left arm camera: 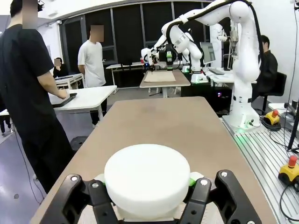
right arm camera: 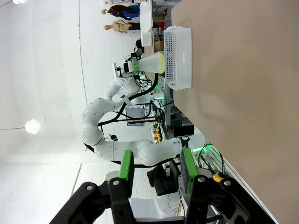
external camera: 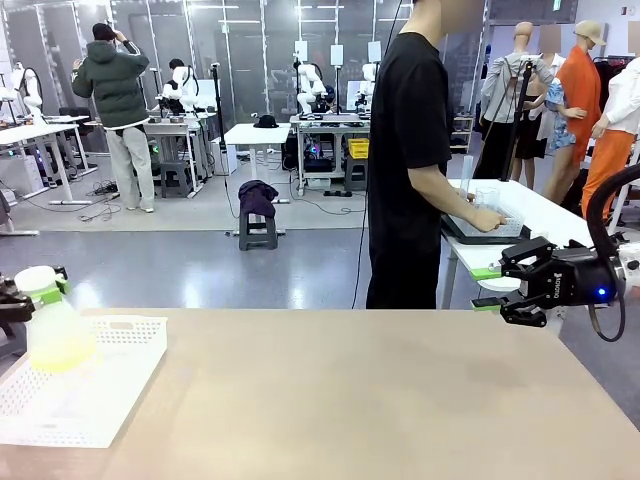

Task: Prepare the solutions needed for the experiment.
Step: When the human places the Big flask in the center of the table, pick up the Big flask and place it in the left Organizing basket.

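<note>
The big brown desk [external camera: 380, 400] fills the bottom half of the front view. A person in a black shirt [external camera: 410, 150] stands past its far edge, right of the middle, with a hand [external camera: 487, 219] on a dark tray on a white table behind.

My white basket [external camera: 100, 390] sits on the desk at the lower left of the front view. It has little holes all over. In my right wrist view it is near the top middle, lying sideways.

Above the basket I hold a see-through flask [external camera: 55, 325] with a white cap [left arm camera: 147, 179]. The pale yellow liquid [external camera: 60, 350] sits in the bottom of the flask, at the far left of the front view. In my left wrist view the white cap is at the bottom middle.

My left fingers [left arm camera: 147, 186] are clamped on the flask, just under the cap, one on each side.

My right fingers [external camera: 487, 288] are at the right edge of the front view, over the side of the desk. They stand apart with nothing between them. Their green pads [right arm camera: 126, 165] are at the bottom of my right wrist view.
</note>
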{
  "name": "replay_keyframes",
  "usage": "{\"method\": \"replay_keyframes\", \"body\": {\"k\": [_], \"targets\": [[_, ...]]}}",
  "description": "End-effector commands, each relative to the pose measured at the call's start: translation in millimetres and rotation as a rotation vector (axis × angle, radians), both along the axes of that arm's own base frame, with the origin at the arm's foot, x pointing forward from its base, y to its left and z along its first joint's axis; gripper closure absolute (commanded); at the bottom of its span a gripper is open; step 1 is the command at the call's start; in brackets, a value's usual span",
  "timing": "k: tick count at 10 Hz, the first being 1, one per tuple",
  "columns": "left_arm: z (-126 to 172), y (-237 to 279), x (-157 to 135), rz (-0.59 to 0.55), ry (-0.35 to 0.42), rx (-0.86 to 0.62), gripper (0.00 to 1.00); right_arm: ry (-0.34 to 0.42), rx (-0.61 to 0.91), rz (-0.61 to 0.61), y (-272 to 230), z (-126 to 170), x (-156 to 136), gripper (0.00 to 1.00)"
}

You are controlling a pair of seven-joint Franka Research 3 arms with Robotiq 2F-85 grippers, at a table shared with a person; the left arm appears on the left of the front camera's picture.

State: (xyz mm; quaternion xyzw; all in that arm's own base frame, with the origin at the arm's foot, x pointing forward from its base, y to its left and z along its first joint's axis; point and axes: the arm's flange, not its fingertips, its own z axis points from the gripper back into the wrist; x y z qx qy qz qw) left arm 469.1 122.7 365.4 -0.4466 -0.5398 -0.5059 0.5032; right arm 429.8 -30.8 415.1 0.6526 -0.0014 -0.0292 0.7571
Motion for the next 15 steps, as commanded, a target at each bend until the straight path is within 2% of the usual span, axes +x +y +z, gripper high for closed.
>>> {"method": "replay_keyframes", "body": {"k": [1,7,13,14,15], "targets": [[-16,5,6,-0.032,-0.021,-0.054,1.0,-0.001,0.005,0.004,0,1,-1,0.48],[-73,0,22,-0.186,0.021,0.019,1.0,-0.001,0.005,0.004,0,1,-1,0.48],[-98,-3,29,-0.236,0.017,0.017,1.0,-0.001,0.005,0.004,0,1,-1,0.48],[-99,-2,28,-0.237,0.039,0.007,0.76,-0.001,0.005,0.004,0,1,-1,0.48],[-101,-3,30,-0.243,0.045,0.01,0.59,-0.001,0.005,0.004,0,1,-1,0.48]]}}
